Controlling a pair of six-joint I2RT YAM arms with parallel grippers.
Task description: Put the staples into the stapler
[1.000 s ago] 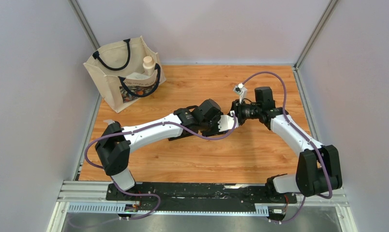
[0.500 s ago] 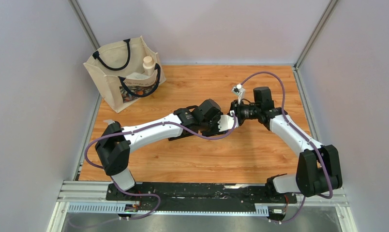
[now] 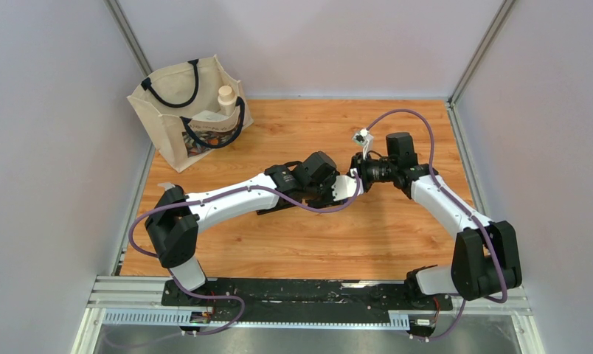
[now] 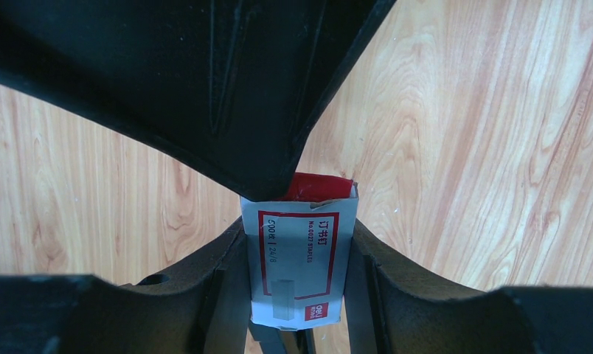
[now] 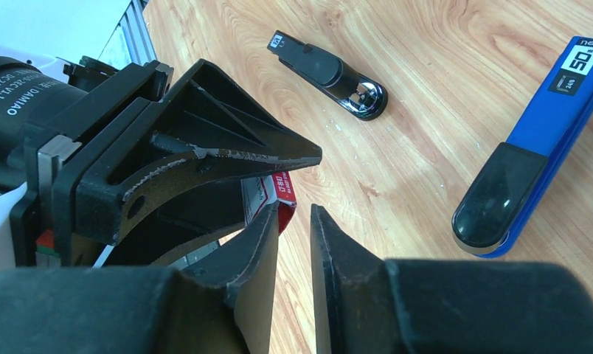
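Early going: the left gripper (image 4: 297, 276) clamps the small white red-printed staple box (image 4: 299, 269), the right gripper (image 5: 293, 221) slightly parted, empty beside it, blue plastic stapler (image 5: 537, 155) lying nearby, unloaded.

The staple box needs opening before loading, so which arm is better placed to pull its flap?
The right: the left end effector is shut on the staple box, while the right end effector is free, with fingers slightly apart at the red flap.

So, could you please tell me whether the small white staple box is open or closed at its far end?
Open: in the left wrist view the small white staple box, clamped in the left claw, shows a red flap folded out.
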